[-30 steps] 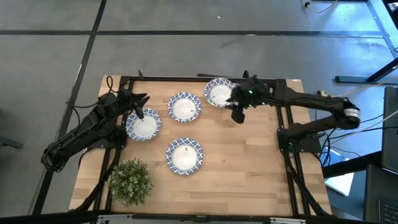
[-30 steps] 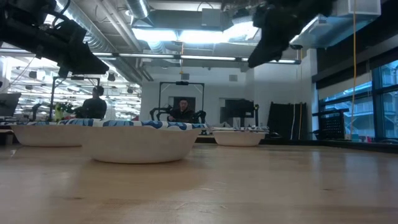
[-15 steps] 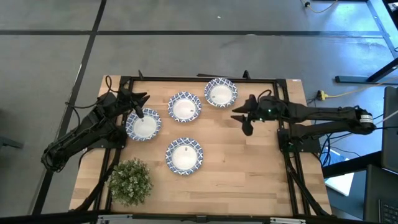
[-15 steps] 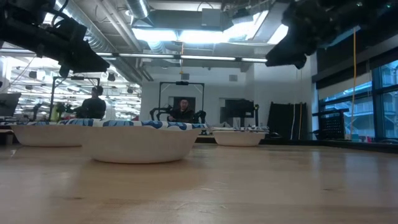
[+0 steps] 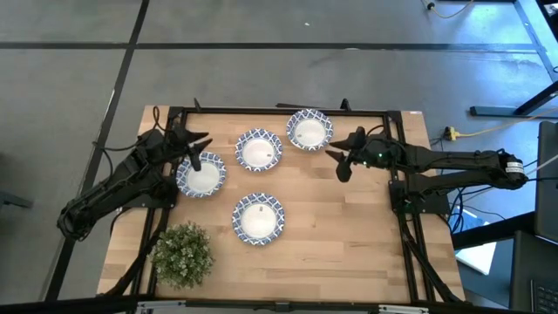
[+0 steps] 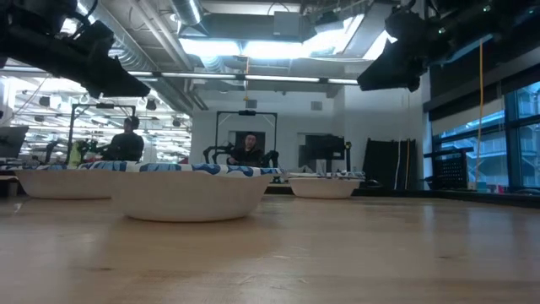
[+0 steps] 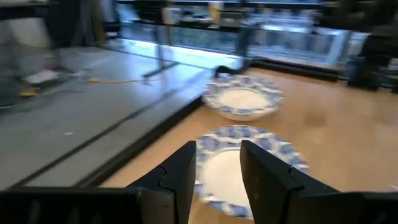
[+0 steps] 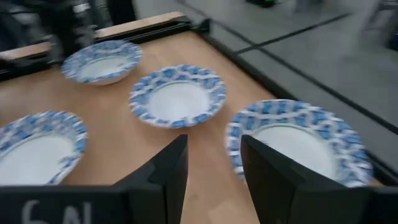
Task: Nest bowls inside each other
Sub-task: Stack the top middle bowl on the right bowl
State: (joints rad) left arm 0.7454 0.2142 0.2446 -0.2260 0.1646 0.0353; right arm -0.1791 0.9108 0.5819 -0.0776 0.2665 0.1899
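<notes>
Four bowls sit apart on the table, none visibly nested inside another: one at the far edge, one beside it toward the middle, one on the left and one nearer the front, with a green plant at the front left corner. The right gripper hangs in the air just beside the far-edge bowl, its fingers spread with a clear gap and nothing between them; its wrist view shows that bowl's rim close ahead of one finger. The left gripper hovers at the far rim of the left bowl, fingers also apart and empty. The main risk I see is in the grasp: these bowls are shallow with a sloping, glazed-looking rim, so a pinch that lands too near the lip would likely slip off, or tip the bowl and let it drop back onto the wood. If the right gripper comes down slightly off, one finger could strike the rim and shove the bowl toward the table's black frame, which lies close behind it. A bowl carried tilted may catch on the rim of the one it is meant to sit in and rest askew. Both arms reaching for the middle bowl at once could also bring them into each other's way.
</notes>
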